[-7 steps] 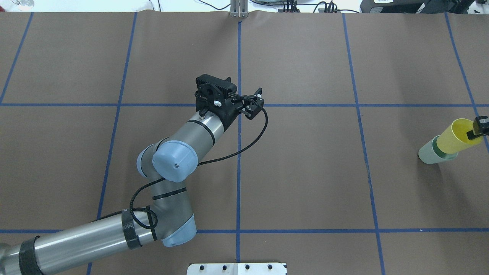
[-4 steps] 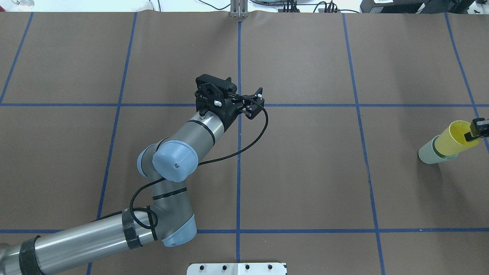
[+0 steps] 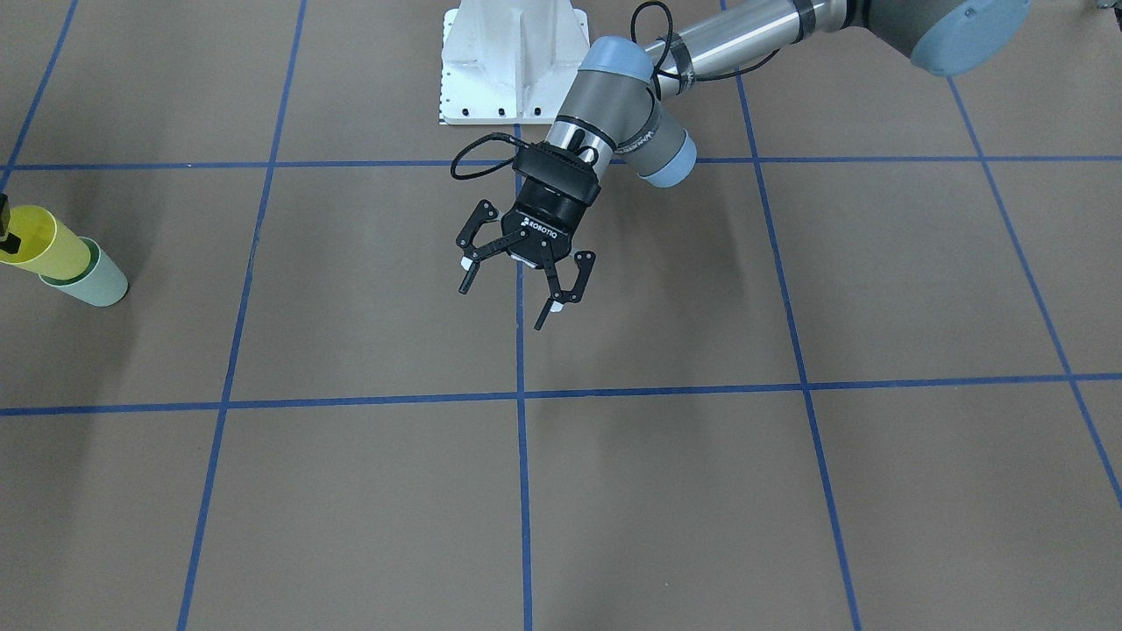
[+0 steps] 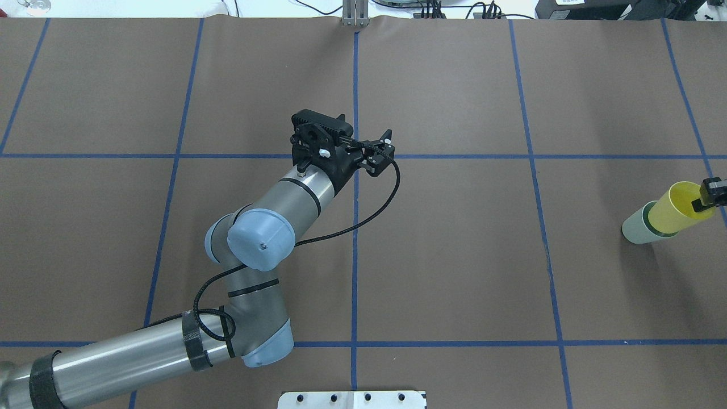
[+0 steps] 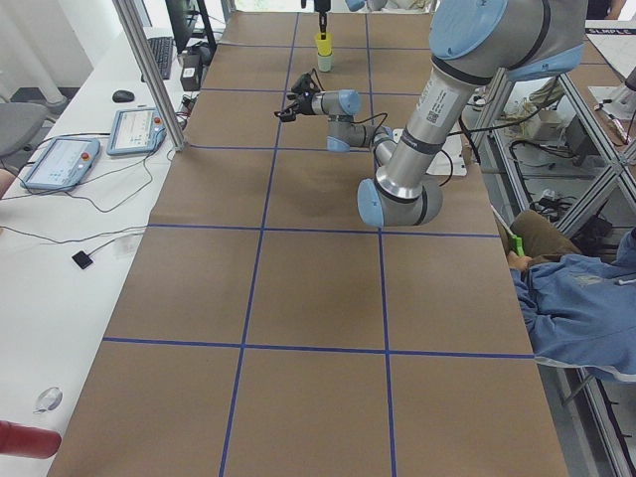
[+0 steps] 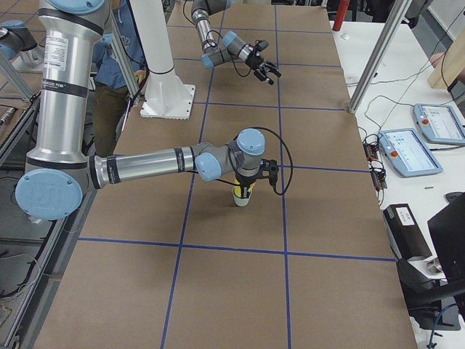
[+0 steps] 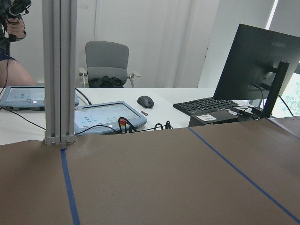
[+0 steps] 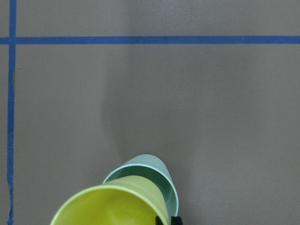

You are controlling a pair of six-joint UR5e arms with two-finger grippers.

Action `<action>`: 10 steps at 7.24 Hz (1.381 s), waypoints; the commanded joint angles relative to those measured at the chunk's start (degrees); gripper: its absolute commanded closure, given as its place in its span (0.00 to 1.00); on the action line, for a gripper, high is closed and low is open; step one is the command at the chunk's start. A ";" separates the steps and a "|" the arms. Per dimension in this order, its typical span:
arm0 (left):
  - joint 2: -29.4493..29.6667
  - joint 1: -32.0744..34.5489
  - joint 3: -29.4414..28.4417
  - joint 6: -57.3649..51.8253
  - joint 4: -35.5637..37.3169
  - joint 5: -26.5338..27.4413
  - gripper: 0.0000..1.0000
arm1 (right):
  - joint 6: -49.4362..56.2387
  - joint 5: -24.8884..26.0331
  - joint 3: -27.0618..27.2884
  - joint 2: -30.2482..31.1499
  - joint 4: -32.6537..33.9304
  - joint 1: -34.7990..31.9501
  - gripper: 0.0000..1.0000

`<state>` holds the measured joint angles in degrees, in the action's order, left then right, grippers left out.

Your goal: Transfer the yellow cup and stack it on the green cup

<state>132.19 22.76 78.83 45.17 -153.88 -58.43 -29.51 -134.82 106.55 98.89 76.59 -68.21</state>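
The yellow cup (image 4: 673, 210) sits tilted, its base inside the pale green cup (image 4: 636, 227), which stands on the brown table near the right edge. My right gripper (image 4: 704, 199) is mostly out of frame and pinches the yellow cup's rim. The right wrist view shows the yellow cup (image 8: 112, 206) inside the green cup (image 8: 157, 169), with a black fingertip (image 8: 174, 220) at the rim. In the front view the yellow cup (image 3: 44, 244) and the green cup (image 3: 98, 282) are at the left edge. My left gripper (image 3: 517, 296) is open and empty above the table's middle, far from the cups.
The white robot base plate (image 3: 513, 61) is at the robot's side of the table. A metal post (image 4: 355, 14) stands at the far edge. Beyond it a white desk holds tablets (image 7: 108, 117), a keyboard and a monitor (image 7: 255, 61). A person (image 5: 576, 298) sits by the table.
The yellow cup and my right gripper have come down a little, so the cup sits deeper in the green cup. The left arm has barely moved.
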 commanded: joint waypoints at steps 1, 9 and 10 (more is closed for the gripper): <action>0.00 0.00 0.01 0.00 -0.01 -0.02 0.01 | -0.02 -0.09 -0.29 -0.19 -0.03 0.00 0.79; -10.28 26.82 0.18 2.41 25.56 -33.75 0.01 | -0.11 2.63 0.42 -5.00 -2.94 -6.23 0.00; -10.64 30.55 1.23 -6.41 33.83 -36.55 0.01 | -0.02 2.63 -1.33 -7.63 -2.50 -7.54 0.00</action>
<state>122.36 47.21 79.29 46.58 -130.04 -88.05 -29.63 -132.38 106.83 94.04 73.74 -74.05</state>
